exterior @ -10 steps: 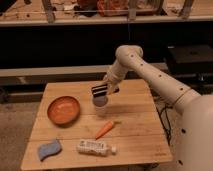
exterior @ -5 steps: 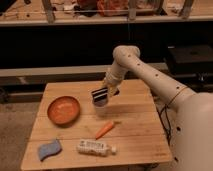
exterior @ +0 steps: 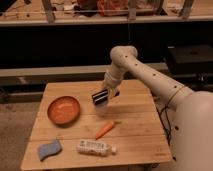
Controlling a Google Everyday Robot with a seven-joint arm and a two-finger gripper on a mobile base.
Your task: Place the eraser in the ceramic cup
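The eraser (exterior: 100, 97), a flat dark block with pale stripes, hangs tilted above the middle back of the wooden table (exterior: 137, 125). My gripper (exterior: 106, 92) comes down from the white arm at the right and is shut on the eraser's upper right end. The ceramic cup is faintly visible just below the eraser. I cannot tell whether the eraser touches it.
An orange bowl (exterior: 63, 110) sits at the table's left. An orange carrot (exterior: 104, 130) lies in front of the eraser. A white bottle (exterior: 95, 147) lies on its side near the front edge, and a blue wavy-edged sponge (exterior: 49, 149) is at the front left corner.
The gripper and eraser have stayed almost in place, sinking only very slightly. Nothing else on the table has moved.
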